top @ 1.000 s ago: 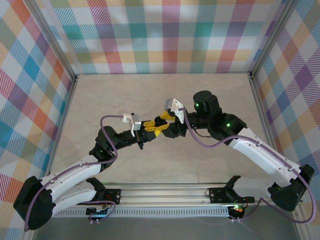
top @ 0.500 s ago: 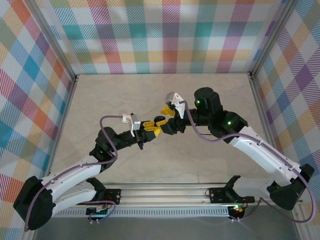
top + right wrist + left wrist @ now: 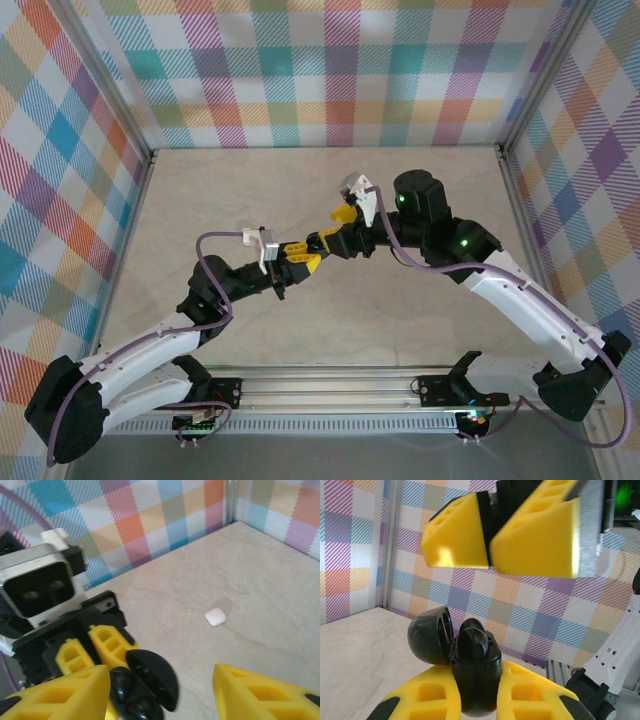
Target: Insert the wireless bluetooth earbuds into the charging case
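Where the pale bench point(image 3: 400, 310) lies between the plaid walls, the left arm point(image 3: 150, 345) and right arm point(image 3: 520, 300) meet above its middle. The left gripper point(image 3: 300, 255) has its yellow fingers point(image 3: 425, 700) clamped narrow on the black charging case point(image 3: 477, 675), held upright off the bench. The right gripper point(image 3: 160, 690) hangs just above the case with its fingers point(image 3: 260, 692) spread apart and nothing between them. The case's lid point(image 3: 430, 635) is tipped back open. A black earbud point(image 3: 472, 642) sits in the case, its rounded top above the rim. Well apart, a small white rounded object point(image 3: 215, 616) lies on the bench.
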Available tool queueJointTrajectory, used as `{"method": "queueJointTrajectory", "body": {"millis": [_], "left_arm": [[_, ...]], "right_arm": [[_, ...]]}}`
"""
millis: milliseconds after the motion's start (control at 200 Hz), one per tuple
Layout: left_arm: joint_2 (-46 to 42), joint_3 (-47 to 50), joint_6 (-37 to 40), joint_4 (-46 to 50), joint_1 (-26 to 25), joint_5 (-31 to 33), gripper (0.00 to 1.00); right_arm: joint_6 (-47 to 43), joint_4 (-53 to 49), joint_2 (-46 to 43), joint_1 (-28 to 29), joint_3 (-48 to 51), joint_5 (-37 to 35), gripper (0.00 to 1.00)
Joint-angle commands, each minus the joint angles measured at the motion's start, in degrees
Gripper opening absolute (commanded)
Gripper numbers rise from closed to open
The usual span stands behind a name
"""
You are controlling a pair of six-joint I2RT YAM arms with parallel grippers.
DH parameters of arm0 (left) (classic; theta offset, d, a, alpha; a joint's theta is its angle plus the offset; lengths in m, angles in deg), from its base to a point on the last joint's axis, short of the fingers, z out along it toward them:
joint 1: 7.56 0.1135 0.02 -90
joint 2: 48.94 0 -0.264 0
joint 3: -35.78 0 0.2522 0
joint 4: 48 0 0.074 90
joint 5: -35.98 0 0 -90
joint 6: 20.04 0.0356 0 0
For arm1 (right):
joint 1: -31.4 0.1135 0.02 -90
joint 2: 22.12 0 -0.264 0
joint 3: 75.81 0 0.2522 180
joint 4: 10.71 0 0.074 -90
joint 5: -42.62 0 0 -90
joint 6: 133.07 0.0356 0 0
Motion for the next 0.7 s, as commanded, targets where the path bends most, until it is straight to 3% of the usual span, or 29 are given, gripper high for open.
{"method": "queueJointTrajectory", "body": {"millis": [0,150,315,695], "left_arm": [[-1.5,-0.2,0.0,-0.3,-0.7,-1.2,0.00],[-1.3,-1.4,0.8,1.5,-1.0,-2.6,0.00],[0.7,-5.3,3.2,8.5,-1.4,-4.0,0.00],[7.8,-9.5,2.4,5.9,-2.8,-6.2,0.00]], "right_arm": [[6.0,-1.4,-1.2,-2.6,-0.2,-0.7,0.56],[14.4,-3.0,-0.9,-8.3,2.5,0.5,0.56],[22.9,-2.2,2.7,-15.0,4.9,13.1,0.55],[28.3,8.6,9.4,-15.9,7.4,34.9,0.54]]}}
